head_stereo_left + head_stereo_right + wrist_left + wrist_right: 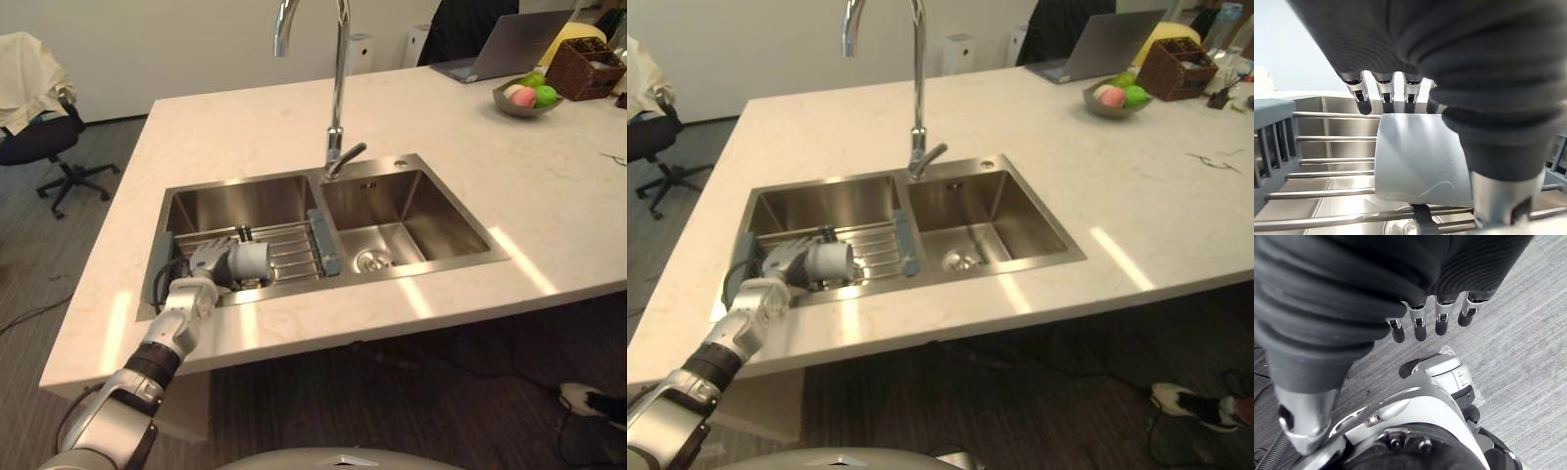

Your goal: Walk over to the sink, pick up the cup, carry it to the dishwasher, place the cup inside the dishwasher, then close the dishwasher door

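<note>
A pale grey cup (251, 261) lies on its side on the wire rack (294, 250) in the sink's left basin (235, 201). My left hand (209, 260) reaches into that basin from the near left and sits right against the cup. In the left wrist view the cup (1418, 159) lies between the fingers (1385, 90) above it and the thumb (1501, 196) beside it. The fingers are relaxed, not curled round it, so the hand is open. My right hand (1430, 318) hangs open over the floor.
A tall chrome tap (338, 88) stands behind the divider between the basins; the right basin (402, 220) holds only a drain. The sink sits in a pale countertop (245, 127). A fruit bowl (527, 96), a laptop (500, 49) and a basket (586, 69) are at the far right.
</note>
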### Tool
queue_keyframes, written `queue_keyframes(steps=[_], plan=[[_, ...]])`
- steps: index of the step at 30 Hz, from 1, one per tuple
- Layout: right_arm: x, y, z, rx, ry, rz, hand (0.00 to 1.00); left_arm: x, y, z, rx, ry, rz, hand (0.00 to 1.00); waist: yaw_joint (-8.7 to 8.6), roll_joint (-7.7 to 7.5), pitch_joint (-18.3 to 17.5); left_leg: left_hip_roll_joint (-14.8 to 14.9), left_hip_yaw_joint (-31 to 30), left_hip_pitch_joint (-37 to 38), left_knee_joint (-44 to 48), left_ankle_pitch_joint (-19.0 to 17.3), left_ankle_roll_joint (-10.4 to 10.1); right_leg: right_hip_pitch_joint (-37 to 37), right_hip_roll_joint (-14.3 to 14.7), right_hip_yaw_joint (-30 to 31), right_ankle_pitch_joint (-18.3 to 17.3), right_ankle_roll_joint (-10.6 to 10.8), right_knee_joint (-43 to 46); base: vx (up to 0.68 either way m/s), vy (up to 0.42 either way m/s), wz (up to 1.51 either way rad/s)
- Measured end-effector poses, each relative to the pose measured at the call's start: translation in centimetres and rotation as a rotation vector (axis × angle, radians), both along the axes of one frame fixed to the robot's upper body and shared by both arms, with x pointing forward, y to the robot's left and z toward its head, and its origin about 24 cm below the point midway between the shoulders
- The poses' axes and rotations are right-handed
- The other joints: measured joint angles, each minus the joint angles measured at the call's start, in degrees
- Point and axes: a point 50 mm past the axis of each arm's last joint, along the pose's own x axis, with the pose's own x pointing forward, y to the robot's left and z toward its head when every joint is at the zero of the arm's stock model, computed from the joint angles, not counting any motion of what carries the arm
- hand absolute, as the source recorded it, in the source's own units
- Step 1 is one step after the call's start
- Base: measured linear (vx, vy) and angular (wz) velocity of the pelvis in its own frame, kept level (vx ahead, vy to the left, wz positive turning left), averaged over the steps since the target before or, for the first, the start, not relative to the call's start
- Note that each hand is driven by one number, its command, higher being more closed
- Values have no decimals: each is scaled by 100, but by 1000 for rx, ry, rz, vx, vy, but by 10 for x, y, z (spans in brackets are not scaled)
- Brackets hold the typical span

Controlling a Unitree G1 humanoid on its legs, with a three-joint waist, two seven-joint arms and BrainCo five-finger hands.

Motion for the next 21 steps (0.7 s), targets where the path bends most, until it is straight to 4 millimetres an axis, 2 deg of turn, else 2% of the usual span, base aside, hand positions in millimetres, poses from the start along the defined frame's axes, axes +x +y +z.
queue_keyframes(steps=[9, 16, 21], plan=[[-1, -4, 1, -12, 11, -5, 0, -5, 2, -6, 5, -5, 32, 0, -84, 101, 30, 0, 73, 38, 0, -19, -14, -9, -3, 61, -13, 13, 9, 0, 0, -4], [-4, -15, 3, -53, 33, -25, 0, -6, 0, -7, 0, -21, 64, 0, -225, 396, 97, 4, 106, -147, 3, -54, -26, -247, -18, 112, -45, 27, 75, 18, -4, -2], [-2, -19, 4, -79, 35, -14, 0, -6, -2, -6, -10, -15, 70, 0, -344, 505, 186, 10, 144, -93, 37, -86, -65, -255, 4, 201, -62, 31, 118, 60, -12, -10]])
